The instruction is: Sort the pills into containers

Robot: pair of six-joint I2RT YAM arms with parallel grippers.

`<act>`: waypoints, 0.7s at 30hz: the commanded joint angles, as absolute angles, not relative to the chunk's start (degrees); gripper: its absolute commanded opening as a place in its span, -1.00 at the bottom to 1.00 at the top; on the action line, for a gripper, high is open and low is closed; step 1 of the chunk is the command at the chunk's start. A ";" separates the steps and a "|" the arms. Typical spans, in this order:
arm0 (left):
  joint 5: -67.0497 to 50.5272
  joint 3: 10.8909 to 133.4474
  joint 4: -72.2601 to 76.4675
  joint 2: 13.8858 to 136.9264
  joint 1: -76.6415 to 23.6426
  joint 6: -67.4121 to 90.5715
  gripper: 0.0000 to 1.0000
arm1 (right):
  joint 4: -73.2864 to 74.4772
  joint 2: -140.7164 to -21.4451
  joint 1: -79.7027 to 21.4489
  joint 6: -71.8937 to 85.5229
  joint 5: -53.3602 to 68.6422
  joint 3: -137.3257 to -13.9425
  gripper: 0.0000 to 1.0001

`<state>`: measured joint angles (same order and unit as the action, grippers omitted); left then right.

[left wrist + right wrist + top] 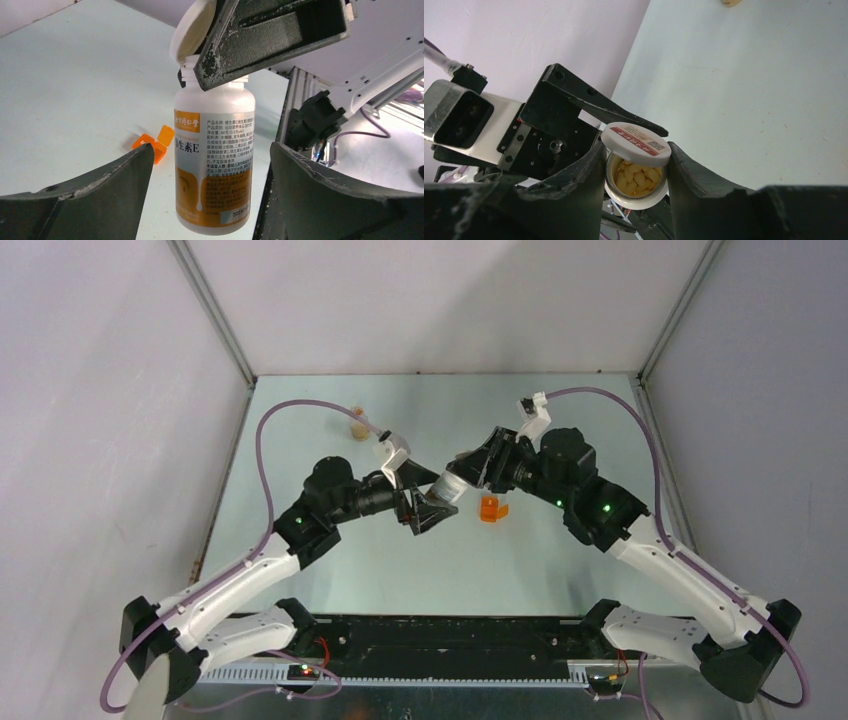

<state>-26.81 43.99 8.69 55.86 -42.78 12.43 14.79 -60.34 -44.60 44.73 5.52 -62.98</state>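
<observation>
Left wrist: left end effector [212, 172] wide open; right end effector [636, 167] clamps bottle [215, 125].

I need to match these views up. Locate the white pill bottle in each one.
Top external: white pill bottle at centre, just left of the orange container.
Left wrist: bottle mid-frame, label facing camera.
Right wrist: bottle bottom centre, mouth-on, lid open.
Shared landmark: orange container, left of the bottle in the left wrist view; absent from right wrist.

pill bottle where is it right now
Top view: the pill bottle is held above the middle of the table, clamped at the neck by the right fingers, its base between the open left fingers, orange container just right.
</observation>
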 commanded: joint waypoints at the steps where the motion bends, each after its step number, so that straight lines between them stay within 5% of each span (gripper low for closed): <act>1: -31.05 47.83 8.41 57.48 -42.39 15.73 0.74 | 11.40 -57.62 -42.46 43.29 11.94 -62.39 -0.20; 10: -32.03 50.16 4.69 60.64 -42.37 16.17 0.46 | 9.32 -57.46 -42.06 46.07 13.93 -60.57 -0.24; 13: -32.01 50.25 3.77 60.75 -42.36 15.64 0.08 | 8.89 -58.01 -41.80 46.55 14.52 -60.56 -0.25; 19: -33.21 51.76 -2.54 61.60 -42.40 11.66 -0.36 | 8.58 -58.24 -40.74 46.78 15.70 -60.56 -0.25; 21: -33.90 51.90 -2.82 62.17 -42.41 10.71 -0.75 | 8.75 -58.41 -40.38 46.72 15.87 -60.57 -0.21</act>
